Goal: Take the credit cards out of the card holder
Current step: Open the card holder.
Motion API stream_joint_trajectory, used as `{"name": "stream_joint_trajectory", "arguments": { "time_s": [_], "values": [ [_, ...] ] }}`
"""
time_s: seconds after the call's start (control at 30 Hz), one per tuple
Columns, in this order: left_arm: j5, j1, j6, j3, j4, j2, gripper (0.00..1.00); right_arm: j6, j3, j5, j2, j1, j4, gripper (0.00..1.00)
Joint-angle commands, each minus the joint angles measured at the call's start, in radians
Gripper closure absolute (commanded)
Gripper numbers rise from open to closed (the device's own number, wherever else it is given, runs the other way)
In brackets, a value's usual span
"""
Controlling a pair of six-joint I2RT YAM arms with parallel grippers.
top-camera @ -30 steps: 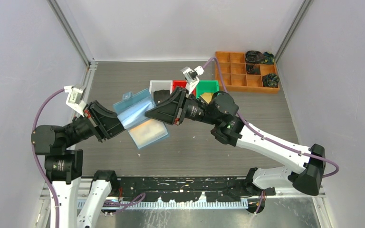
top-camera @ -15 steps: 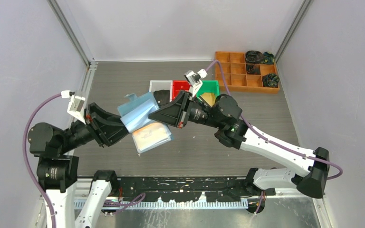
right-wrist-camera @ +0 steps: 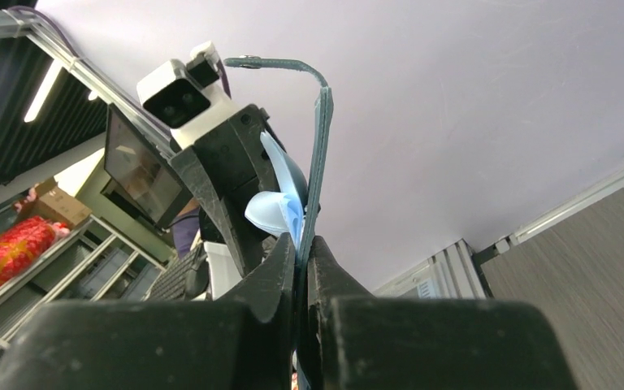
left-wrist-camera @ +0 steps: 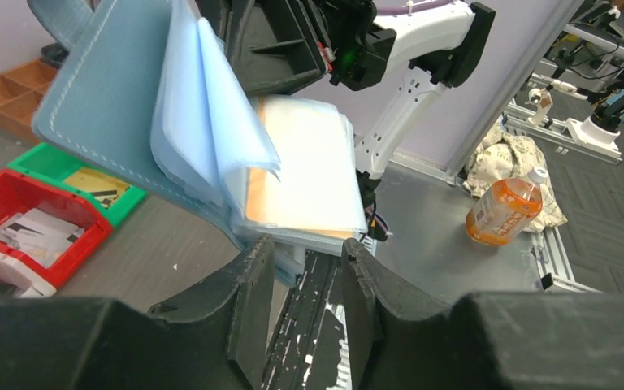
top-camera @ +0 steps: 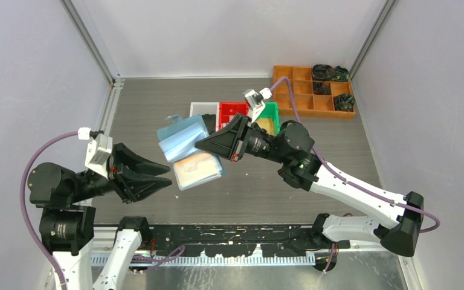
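Note:
The light-blue card holder point(top-camera: 184, 136) hangs open in the air over the table's middle, its pockets fanned. My right gripper point(top-camera: 200, 144) is shut on its upper cover; in the right wrist view the cover point(right-wrist-camera: 319, 162) runs up from between the closed jaws of the right gripper point(right-wrist-camera: 302, 244). A pale, orange-tinted card point(left-wrist-camera: 301, 187) shows through the lower pockets point(top-camera: 198, 170). My left gripper point(top-camera: 169, 176) is open and empty, just left of and below the holder. In the left wrist view, its fingertips point(left-wrist-camera: 305, 248) sit right under the holder's lower edge point(left-wrist-camera: 130, 106).
White point(top-camera: 202, 109), red point(top-camera: 232, 110) and green point(top-camera: 270, 112) bins stand behind the holder; the red one holds small cards. An orange divided tray point(top-camera: 311, 90) with dark items sits at the back right. An orange bottle point(left-wrist-camera: 508, 211) lies off the table.
My left gripper has let go of the holder, opened and pulled back toward the near left. My right gripper has carried the holder slightly right.

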Motion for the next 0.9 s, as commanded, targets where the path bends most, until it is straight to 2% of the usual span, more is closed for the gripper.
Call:
{"name": "stream_joint_trajectory", "arguments": {
  "time_s": [0.0,0.3,0.47,0.6,0.67,0.77,0.87],
  "values": [
    [-0.023,-0.003,-0.150,-0.049,0.212,-0.010,0.64,0.032,0.036,-0.031,0.007,0.004,0.095,0.99],
    [-0.171,-0.002,-0.201,-0.112,0.264,-0.011,0.69,0.030,0.036,-0.042,0.022,0.017,0.130,0.99],
    [-0.180,-0.002,-0.334,-0.181,0.394,-0.008,0.71,0.039,0.055,-0.050,0.062,0.035,0.150,0.99],
    [-0.186,-0.003,-0.358,-0.195,0.412,-0.007,0.76,0.055,0.056,-0.058,0.080,0.040,0.176,0.99],
    [-0.178,-0.003,-0.331,-0.187,0.387,-0.008,0.79,0.054,0.050,-0.053,0.074,0.041,0.178,0.99],
    [-0.191,-0.002,-0.198,-0.156,0.254,-0.030,0.78,0.046,0.038,-0.036,0.052,0.040,0.177,0.99],
    [-0.234,-0.002,-0.041,-0.115,0.104,-0.056,0.65,0.026,0.042,-0.033,0.026,0.040,0.144,0.99]
  ]
}}
